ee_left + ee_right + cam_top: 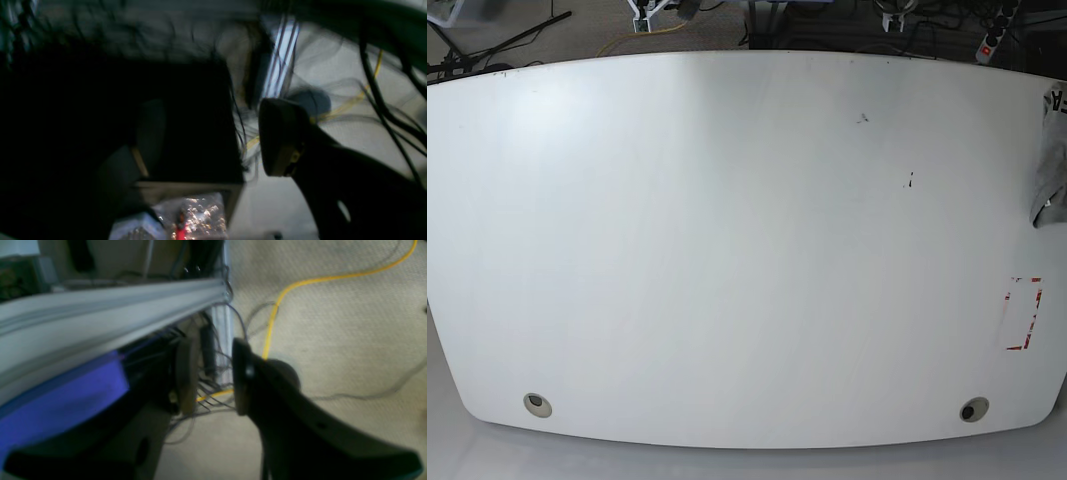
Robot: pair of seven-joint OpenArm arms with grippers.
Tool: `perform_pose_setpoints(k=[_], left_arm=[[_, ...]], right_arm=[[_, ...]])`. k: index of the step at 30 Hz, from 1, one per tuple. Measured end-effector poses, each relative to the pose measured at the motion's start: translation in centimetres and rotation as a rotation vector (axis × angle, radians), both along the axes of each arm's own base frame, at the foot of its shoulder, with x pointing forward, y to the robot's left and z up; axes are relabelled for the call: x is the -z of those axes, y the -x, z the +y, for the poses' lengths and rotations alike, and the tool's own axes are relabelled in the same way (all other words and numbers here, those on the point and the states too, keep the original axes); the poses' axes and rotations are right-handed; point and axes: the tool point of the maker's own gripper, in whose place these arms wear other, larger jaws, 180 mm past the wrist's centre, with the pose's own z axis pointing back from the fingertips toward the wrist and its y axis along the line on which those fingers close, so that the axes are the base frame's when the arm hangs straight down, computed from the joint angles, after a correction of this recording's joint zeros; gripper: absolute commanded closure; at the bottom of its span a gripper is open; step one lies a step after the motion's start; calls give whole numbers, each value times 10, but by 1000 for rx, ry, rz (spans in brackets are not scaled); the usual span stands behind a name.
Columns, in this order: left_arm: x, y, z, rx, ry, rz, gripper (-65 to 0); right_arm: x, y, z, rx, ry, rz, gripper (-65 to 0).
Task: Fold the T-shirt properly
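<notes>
Hanging off the table's [727, 250] far right edge, T-shirt [1052, 165] untouched; right gripper [210, 376] parted, empty; left gripper [283, 136] unclear.

Dim, blurred wrist views; bright base.

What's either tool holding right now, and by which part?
Nothing. The right tool stands open with only floor and cables between its fingers. The left tool's gap also shows no cloth. The T-shirt lies at the table's right edge, ungripped.
</notes>
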Motion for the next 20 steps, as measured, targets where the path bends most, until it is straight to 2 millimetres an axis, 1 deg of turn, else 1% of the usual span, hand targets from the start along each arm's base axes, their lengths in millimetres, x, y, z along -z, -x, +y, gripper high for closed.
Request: perform_pose_setpoints(k=[1,4,7,9,13,16,20], left_arm=[[1,-6,-2,-1,3,-7,-397],[2,-23,-8,-12,11,-30,-397],[3,-28,-3,-7,-38,-33,-397],[3,-28,3,-6,-67,-30,-397],[3,-23,7,-5,-81,-20,-397],[3,-21,5,-6,-78,-16,-397],[3,-23,4,-7,-77,-21,-397]], right_arm=[[0,-1,-3,-5,3,2,-163],[2,-16,-6,-11,9,0,-163],[3,-31,-4,-17,5,-6,-165],[2,-42,-3,-19,-1,-19,-165],[2,-49,-13,-26,16,-18,-165],[2,-48,-16,-27,20,-15,-165],[3,-43,-11,-28,12,-4,-165]])
